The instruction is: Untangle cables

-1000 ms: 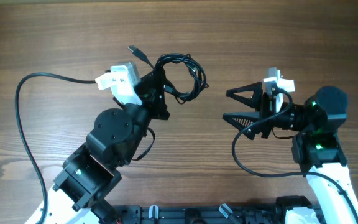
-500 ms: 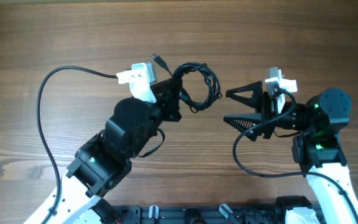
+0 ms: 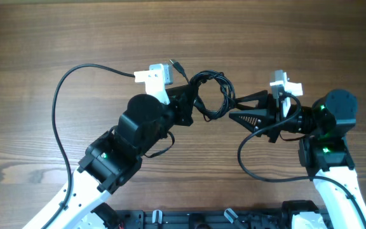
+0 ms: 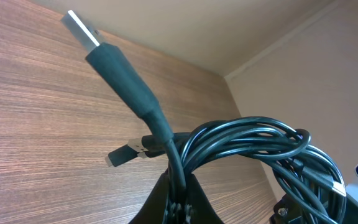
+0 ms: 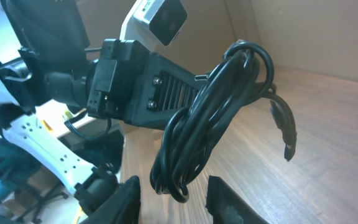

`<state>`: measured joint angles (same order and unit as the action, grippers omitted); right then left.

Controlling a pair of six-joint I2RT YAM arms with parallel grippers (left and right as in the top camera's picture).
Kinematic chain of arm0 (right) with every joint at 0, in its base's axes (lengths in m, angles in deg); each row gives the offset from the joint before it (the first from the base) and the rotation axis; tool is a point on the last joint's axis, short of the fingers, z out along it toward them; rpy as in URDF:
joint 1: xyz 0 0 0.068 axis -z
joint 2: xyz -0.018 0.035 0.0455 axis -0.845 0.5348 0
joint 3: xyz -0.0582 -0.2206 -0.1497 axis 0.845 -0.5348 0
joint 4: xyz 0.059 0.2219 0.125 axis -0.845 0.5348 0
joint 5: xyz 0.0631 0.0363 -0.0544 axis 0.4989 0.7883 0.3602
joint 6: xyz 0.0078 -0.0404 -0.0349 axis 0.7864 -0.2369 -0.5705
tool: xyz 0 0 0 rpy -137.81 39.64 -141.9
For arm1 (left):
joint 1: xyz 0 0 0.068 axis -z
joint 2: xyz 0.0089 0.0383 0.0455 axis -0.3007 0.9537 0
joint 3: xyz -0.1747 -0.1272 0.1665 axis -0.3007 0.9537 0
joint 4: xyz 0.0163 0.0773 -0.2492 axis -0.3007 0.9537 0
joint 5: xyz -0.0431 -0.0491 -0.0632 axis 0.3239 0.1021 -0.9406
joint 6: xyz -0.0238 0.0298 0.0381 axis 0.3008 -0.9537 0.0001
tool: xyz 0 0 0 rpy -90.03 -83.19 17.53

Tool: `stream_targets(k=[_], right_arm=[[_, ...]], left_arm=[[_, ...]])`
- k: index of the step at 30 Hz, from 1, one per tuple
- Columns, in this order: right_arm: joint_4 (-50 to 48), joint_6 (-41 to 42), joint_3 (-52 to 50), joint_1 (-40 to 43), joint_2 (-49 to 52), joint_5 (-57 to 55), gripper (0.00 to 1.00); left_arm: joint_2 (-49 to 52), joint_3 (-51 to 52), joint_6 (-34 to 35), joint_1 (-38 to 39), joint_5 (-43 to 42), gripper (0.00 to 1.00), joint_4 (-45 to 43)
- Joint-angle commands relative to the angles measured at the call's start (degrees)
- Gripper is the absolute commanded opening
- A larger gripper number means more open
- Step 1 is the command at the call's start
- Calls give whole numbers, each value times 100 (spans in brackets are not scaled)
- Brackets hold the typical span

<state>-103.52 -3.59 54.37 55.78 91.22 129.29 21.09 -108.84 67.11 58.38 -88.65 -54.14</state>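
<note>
The cables (image 3: pixel 223 94) are a small coil of thin black wires held up over the wooden table, with a USB plug (image 3: pixel 178 67) sticking out up and to the left. My left gripper (image 3: pixel 192 105) is shut on the coil's left side; in the left wrist view its fingers (image 4: pixel 180 199) pinch the strands under the coil (image 4: pixel 253 134) and the plug (image 4: pixel 114 59). My right gripper (image 3: pixel 232 109) reaches in from the right, narrowed. In the right wrist view the coil's lower loop (image 5: pixel 216 118) hangs between its fingertips (image 5: pixel 176 199), with a gap on each side.
The left arm's own thicker black cable (image 3: pixel 59 108) loops wide over the table's left half. Another one (image 3: pixel 246 162) curves under the right arm. A dark rail (image 3: pixel 202 219) runs along the near edge. The wooden table (image 3: pixel 297 38) stretches behind both arms.
The left arm has carried the coil to the right, up to the right gripper. The right gripper's jaws have narrowed from wide open around the coil's right end.
</note>
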Motion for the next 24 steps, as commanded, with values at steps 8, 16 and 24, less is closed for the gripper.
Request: stream_targets(k=[8,16,24], right_arm=[[52,184,96,0,0,-328,4],[1274,728,96,0,0,-2500,4],[1340,656,96,0,0,-2402,4]], left_arm=[[-24,-94,-170,11,-87,4,-219],[-411,-96,-1200,11,-199,4,-79],[-629,-96,-1681,15,-195,4,-79]])
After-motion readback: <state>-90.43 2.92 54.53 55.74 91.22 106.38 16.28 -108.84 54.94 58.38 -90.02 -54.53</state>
